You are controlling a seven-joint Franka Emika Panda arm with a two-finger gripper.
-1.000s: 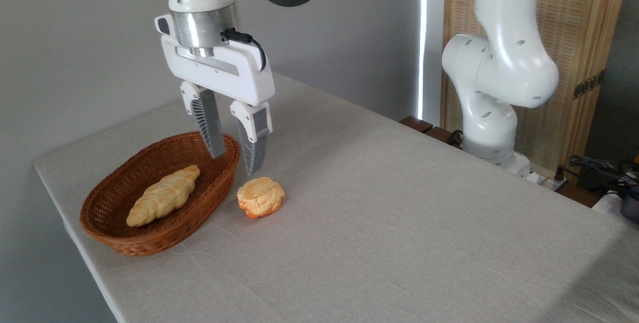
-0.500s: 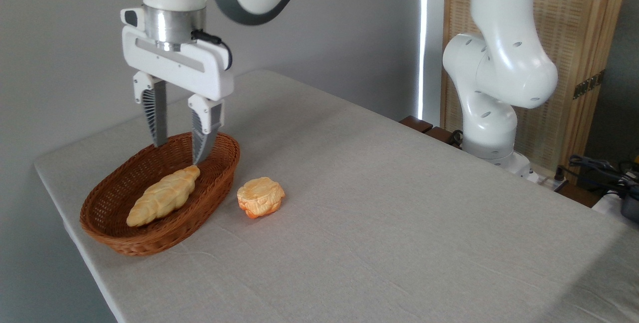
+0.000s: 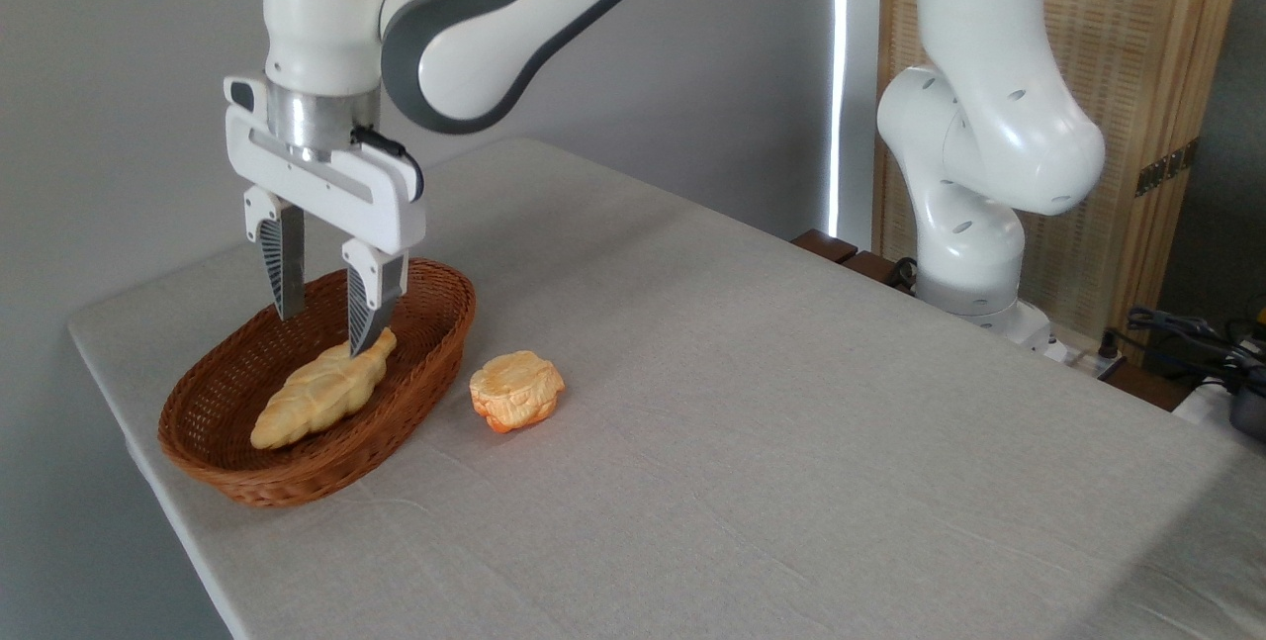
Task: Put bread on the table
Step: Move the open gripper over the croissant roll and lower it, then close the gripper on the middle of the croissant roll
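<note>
Gripper [image 3: 323, 331], fingers spread and empty, over the wicker basket [image 3: 415, 378], one fingertip at the upper end of the braided bread [image 3: 321, 390], which lies inside the basket; round bun [image 3: 515, 390] beside it on the cloth-covered desk [image 3: 752, 442].

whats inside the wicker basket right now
Only the braided bread lies inside the wicker basket. The open end effector hangs over its upper end, one finger covering a bit of it. The near wall hides some basket floor.
</note>
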